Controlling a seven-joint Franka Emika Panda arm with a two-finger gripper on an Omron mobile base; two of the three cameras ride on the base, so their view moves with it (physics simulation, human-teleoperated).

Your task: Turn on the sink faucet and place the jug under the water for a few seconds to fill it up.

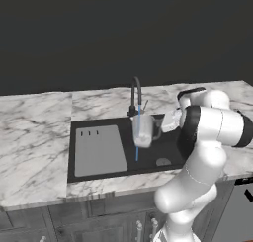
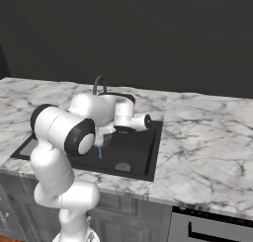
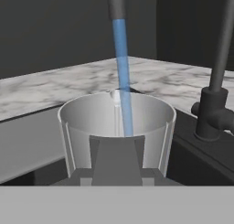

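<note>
Jug (image 1: pixel 142 131) hangs over the black sink (image 1: pixel 94 173), above the basin and right of the grey drainboard panel (image 1: pixel 100 150), directly beneath the spout of the sink faucet (image 1: pixel 136 95). The blue water (image 3: pixel 122 67) drops straight into its open mouth. To the right, the gripper (image 3: pixel 115 161) is clamped on the jug's near side, holding it upright. White marble tabletop (image 1: pixel 34 137) surrounds the sink.
</note>
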